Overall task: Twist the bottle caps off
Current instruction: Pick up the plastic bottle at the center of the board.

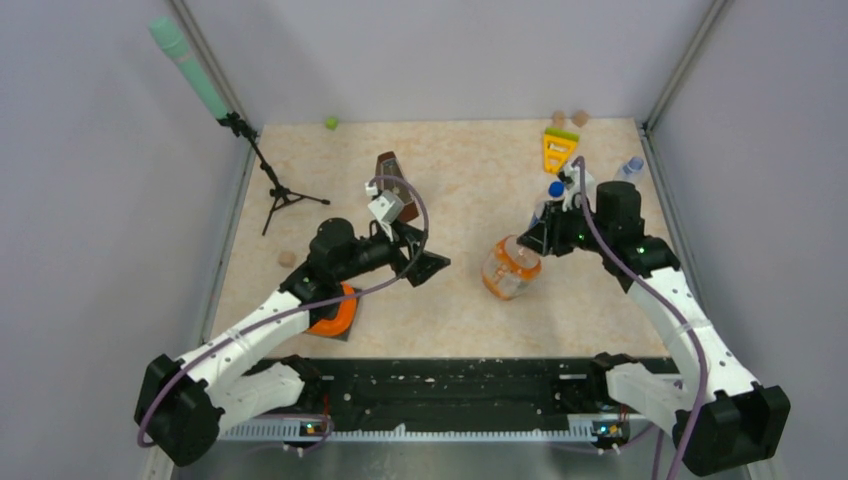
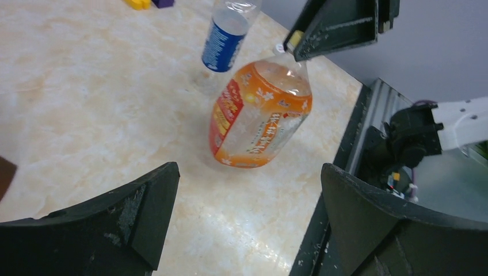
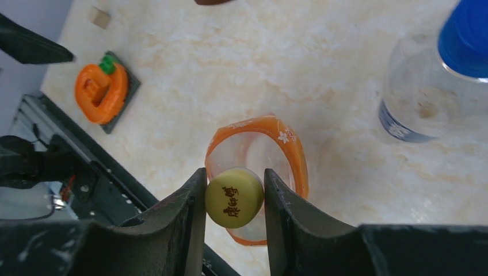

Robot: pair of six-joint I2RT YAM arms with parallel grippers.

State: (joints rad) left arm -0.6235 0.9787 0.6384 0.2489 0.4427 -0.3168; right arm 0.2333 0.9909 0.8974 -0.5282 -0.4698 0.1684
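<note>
The squat orange-tinted bottle (image 1: 510, 268) (image 2: 259, 118) (image 3: 288, 144) stands tilted on the table's middle right. Its yellow cap (image 3: 234, 197) (image 2: 294, 39) sits between the fingers of my right gripper (image 3: 234, 198) (image 1: 535, 238), which is shut on it from above. Just behind stands the slim blue-labelled bottle (image 2: 225, 40) (image 3: 411, 98) with its blue cap (image 1: 556, 189) (image 3: 467, 34) on. A third clear bottle (image 1: 630, 167) lies by the right wall. My left gripper (image 1: 432, 265) (image 2: 247, 218) hangs open to the left of the orange bottle, holding nothing.
A brown metronome (image 1: 393, 172) stands behind the left arm, and an orange pumpkin toy (image 1: 335, 312) (image 3: 100, 92) lies under it. A microphone stand (image 1: 270, 185) is at the far left. A yellow triangle toy (image 1: 558, 150) and tan discs (image 1: 570, 118) lie at the back right.
</note>
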